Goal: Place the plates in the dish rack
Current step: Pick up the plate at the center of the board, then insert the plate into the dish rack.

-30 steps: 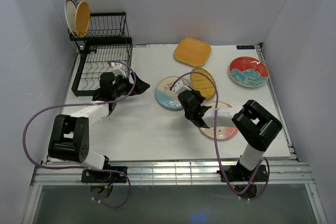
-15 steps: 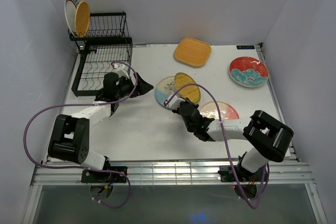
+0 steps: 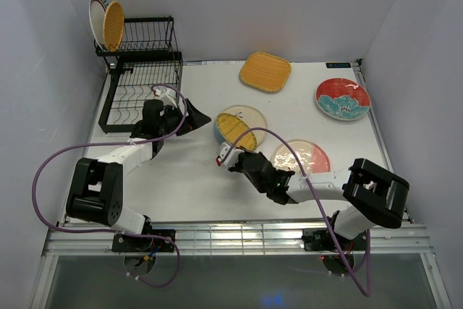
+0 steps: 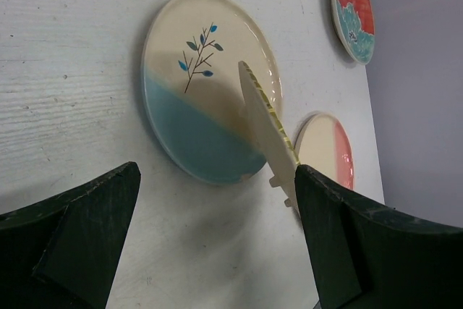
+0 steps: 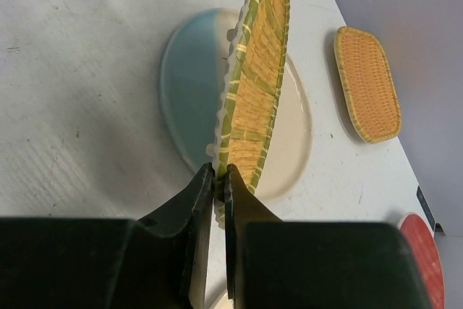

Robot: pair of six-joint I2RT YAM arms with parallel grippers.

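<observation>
Woven plate (image 3: 237,129): we had moved it leftward, on edge above the cream-blue plate (image 4: 195,106).
Right jaws: clamped its rim.
Left jaws: wide open, empty.
Dish rack (image 3: 139,54): two plates (image 3: 113,25) stood in the upper tier.

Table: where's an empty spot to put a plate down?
Bare patches: at the back, between the dish rack and the square woven plate; at the front, between the left arm and right arm. Crowded: the middle, where the right gripper holds a round woven plate over the cream-blue plate, beside the cream-pink plate and open left gripper.
</observation>
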